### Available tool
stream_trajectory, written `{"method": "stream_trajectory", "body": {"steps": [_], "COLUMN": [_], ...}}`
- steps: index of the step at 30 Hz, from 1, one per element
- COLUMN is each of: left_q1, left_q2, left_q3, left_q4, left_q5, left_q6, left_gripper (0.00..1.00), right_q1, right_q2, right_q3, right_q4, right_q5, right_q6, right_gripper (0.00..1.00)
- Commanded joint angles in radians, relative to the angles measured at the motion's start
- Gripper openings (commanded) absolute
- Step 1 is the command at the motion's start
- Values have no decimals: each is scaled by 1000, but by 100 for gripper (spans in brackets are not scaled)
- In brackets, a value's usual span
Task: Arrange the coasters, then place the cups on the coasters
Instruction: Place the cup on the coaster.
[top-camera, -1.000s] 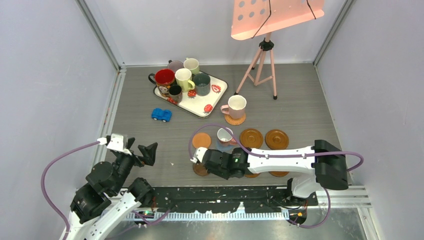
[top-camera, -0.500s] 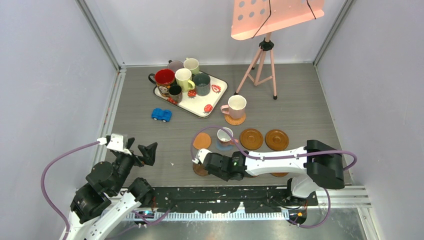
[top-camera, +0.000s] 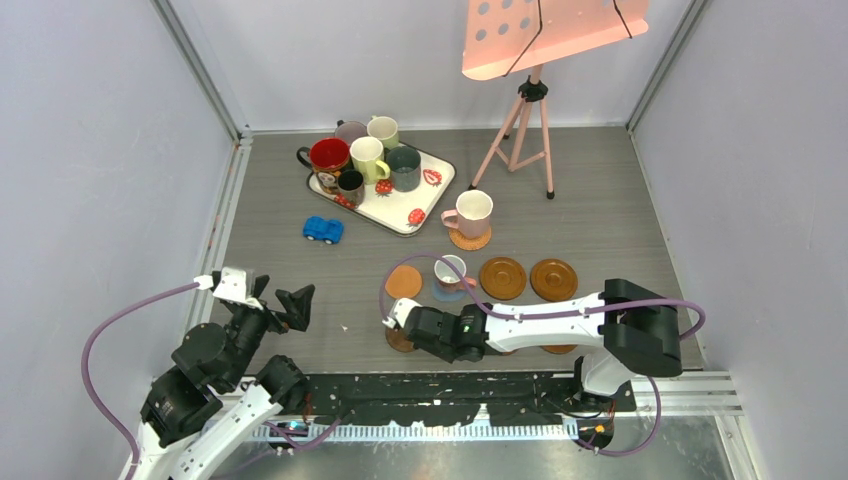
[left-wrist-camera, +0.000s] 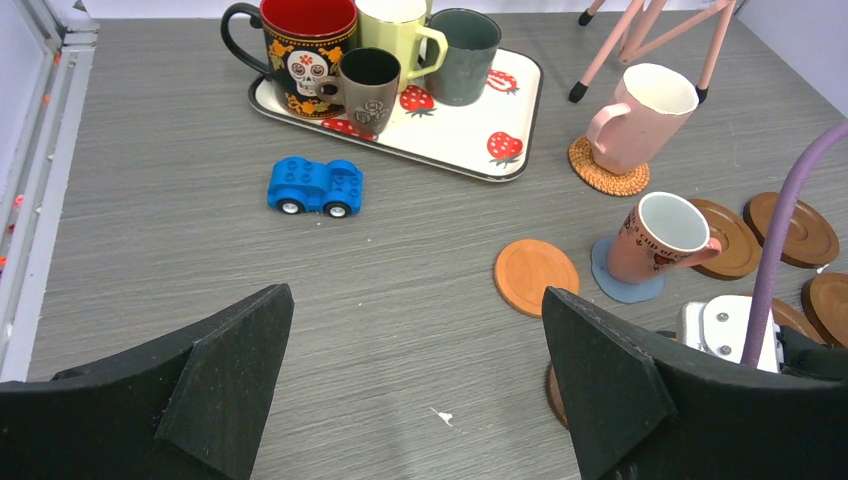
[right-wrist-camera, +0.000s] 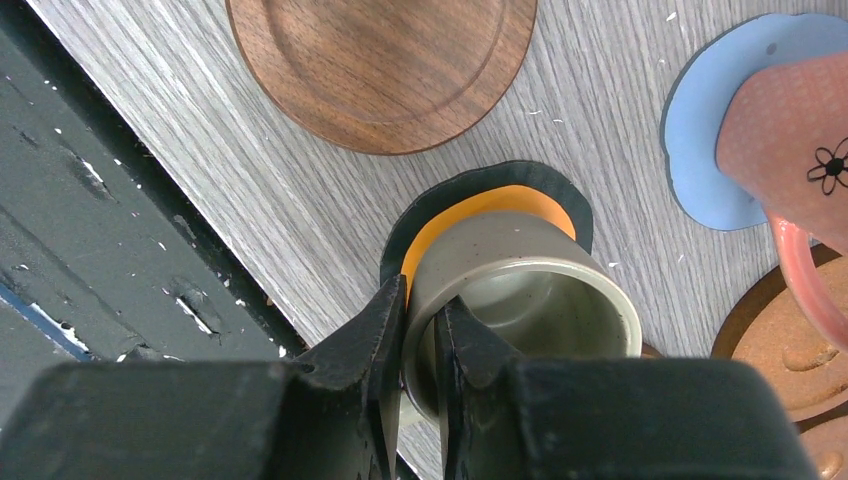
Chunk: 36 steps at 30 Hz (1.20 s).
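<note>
My right gripper (right-wrist-camera: 420, 318) is shut on the wall of a grey cup (right-wrist-camera: 545, 262), one finger inside the rim and one outside. The cup stands over a black coaster with an orange centre (right-wrist-camera: 452, 214). A dark wood coaster (right-wrist-camera: 385, 60) lies beside it. A pink printed cup (top-camera: 450, 270) sits on a blue coaster (left-wrist-camera: 620, 290), next to a plain orange coaster (top-camera: 404, 281). Two glossy brown coasters (top-camera: 502, 277) (top-camera: 553, 279) lie to the right. Another pink cup (top-camera: 472, 213) rests on a woven coaster. My left gripper (left-wrist-camera: 415, 295) hangs open over bare table.
A strawberry-print tray (top-camera: 405, 208) at the back holds several cups, among them a red-inside dark one (top-camera: 329, 156). A blue toy car (top-camera: 323, 229) lies in front of it. A pink tripod stand (top-camera: 525, 120) is at the back right. The right arm's cable loops over the coasters.
The right arm's elbow has drifted a little left while its gripper stays on the grey cup. The left arm has not moved.
</note>
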Motion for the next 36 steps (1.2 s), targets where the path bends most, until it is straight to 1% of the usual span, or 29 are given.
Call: {"method": "stream_trajectory", "body": {"steps": [1,14,32,36], "left_q1": [-3,-3,-3,-3], "left_q2": [-2,-1,2,29], "left_q3": [3,3,0,2], "left_q4": [23,24,22,14], "left_q5": [-13,-17,-19,-39], "left_q6": [-10,-11,-10,-10], "left_gripper": [99,99,99,99], "right_q1": [4,-10,-10,-10], "right_q2": [-18,-19,-42,-81], "right_q3": [2,-10,120,195], "right_q4": [30,29,-122,-171], "right_q5": [31,13,22,28], "right_q6": [14,9,-30,-39], "right_gripper": [23,29,37,39]}}
